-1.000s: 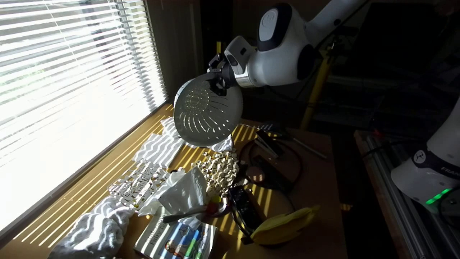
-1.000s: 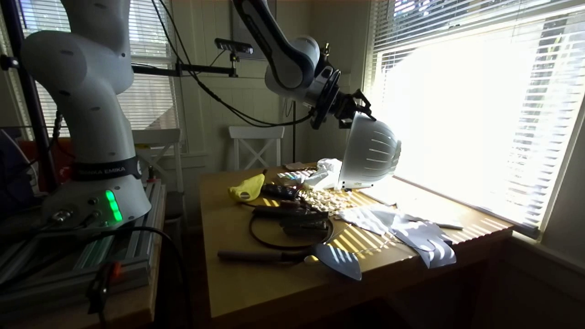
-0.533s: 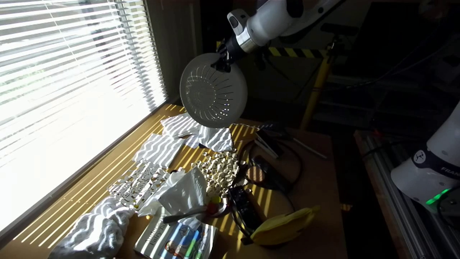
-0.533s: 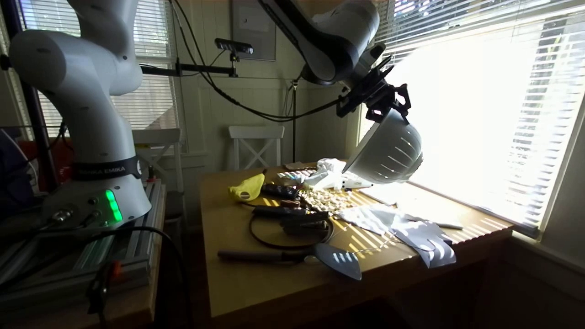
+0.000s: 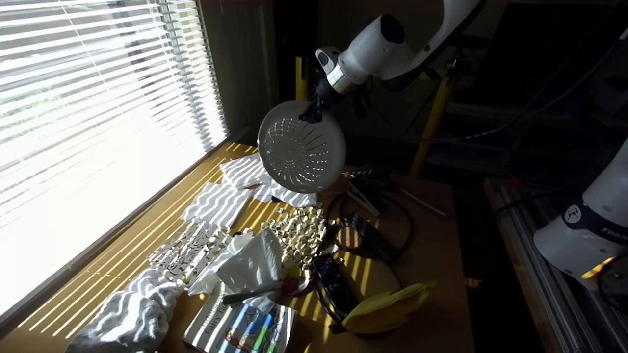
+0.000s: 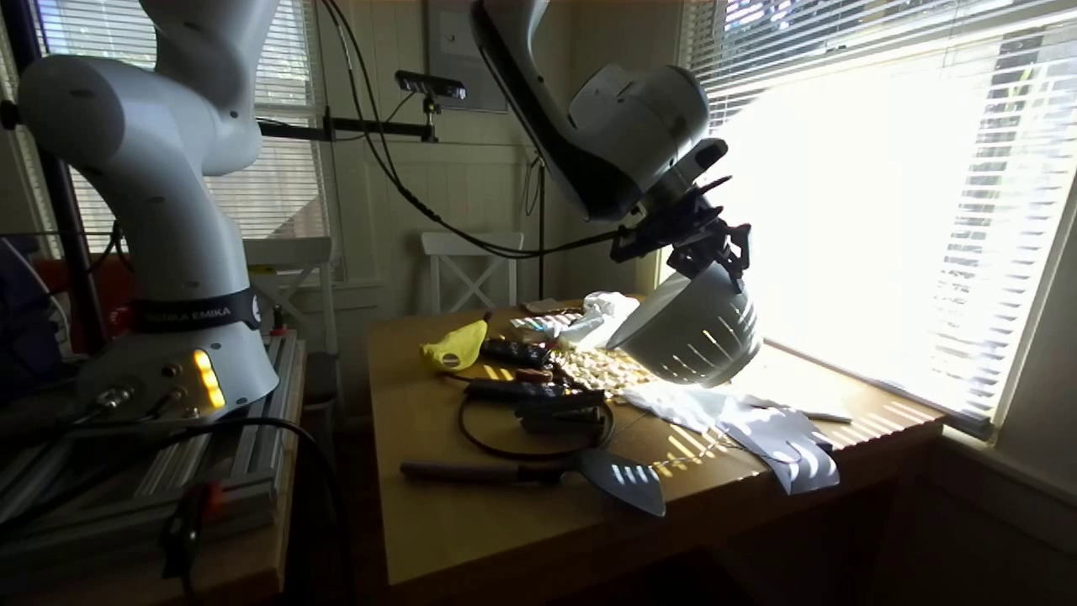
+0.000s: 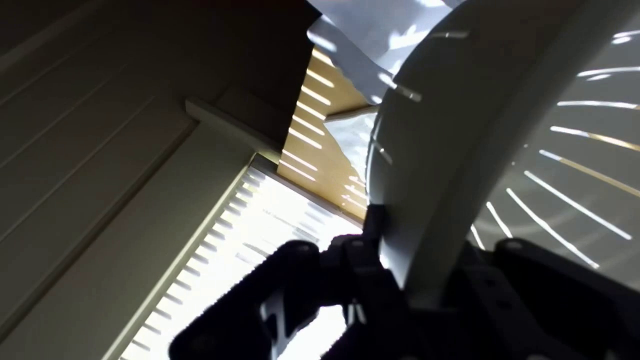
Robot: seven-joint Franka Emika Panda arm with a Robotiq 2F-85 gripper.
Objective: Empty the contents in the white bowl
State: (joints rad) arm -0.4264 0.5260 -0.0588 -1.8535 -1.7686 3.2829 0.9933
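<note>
White bowl, tilted, apparently empty, rim pinched in end effector, pale pieces on table

My arm: white, rounded, one dark round cap. My wrist ring: silver. My base: white, black band lettered "FRANKA EMIKA", slanted amber light strip, round sockets. My cables: black, paired. My gripper: black, jointed.

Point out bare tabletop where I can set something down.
Free: the table corner below the spatula in an exterior view, and the robot-side strip between spatula and yellow banana. Crowded: around the pale pieces and book, with the tilted white bowl held overhead.
</note>
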